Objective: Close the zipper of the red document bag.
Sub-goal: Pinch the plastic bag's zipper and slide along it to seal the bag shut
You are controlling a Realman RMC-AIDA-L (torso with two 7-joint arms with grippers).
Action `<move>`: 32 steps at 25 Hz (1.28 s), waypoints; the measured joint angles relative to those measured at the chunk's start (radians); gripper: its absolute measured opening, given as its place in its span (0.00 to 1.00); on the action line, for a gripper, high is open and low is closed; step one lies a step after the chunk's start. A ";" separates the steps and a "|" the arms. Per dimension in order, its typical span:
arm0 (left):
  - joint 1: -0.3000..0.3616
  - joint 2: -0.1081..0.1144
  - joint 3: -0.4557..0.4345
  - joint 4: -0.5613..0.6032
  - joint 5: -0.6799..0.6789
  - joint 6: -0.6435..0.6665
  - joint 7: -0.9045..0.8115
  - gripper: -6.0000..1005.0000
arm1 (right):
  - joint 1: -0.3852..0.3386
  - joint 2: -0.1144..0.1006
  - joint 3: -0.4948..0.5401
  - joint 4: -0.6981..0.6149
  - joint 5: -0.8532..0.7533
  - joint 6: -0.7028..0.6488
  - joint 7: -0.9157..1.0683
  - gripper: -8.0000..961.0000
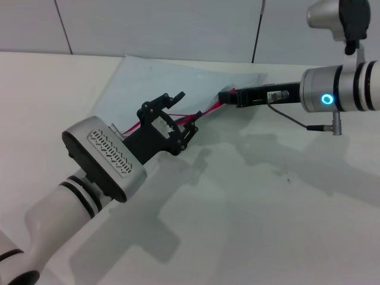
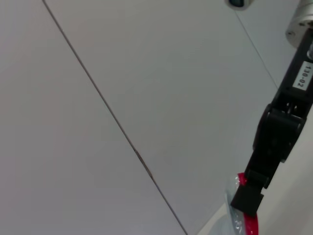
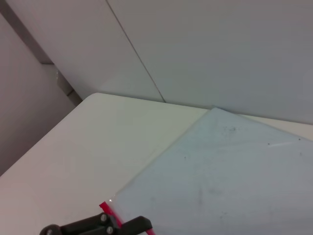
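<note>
Red document bag [image 1: 172, 80] lies mostly flat on the white worktop [image 1: 285, 202] near its back edge. Left gripper [image 1: 178, 122] jaws sit apart over the zipper [image 1: 205, 111]; right gripper [image 1: 228, 97] jaws clamped on zipper's end, tips hard to see.

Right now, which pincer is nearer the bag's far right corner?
Right. The right pincer sits at the near right corner of the document bag; the left pincer is midway along the zipper.

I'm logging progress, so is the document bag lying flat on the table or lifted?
Partly lifted. The right tool holds the red document bag by its zipper end, raising that corner; the rest lies flat.
</note>
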 joint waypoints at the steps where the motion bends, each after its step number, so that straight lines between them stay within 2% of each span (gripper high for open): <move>1: 0.002 0.000 -0.003 -0.004 -0.001 0.000 0.016 0.43 | 0.000 0.000 0.000 0.000 0.000 0.000 0.000 0.04; 3: 0.003 0.000 -0.006 -0.008 -0.005 0.000 0.028 0.48 | 0.001 0.001 0.000 0.002 0.000 0.000 -0.003 0.04; 14: 0.027 0.000 -0.008 -0.021 -0.116 0.053 0.165 0.52 | -0.003 0.000 -0.007 0.009 0.027 -0.003 -0.013 0.04; 32: 0.030 0.002 0.006 -0.045 -0.110 0.065 0.180 0.56 | 0.003 0.001 -0.008 0.013 0.027 -0.026 -0.021 0.04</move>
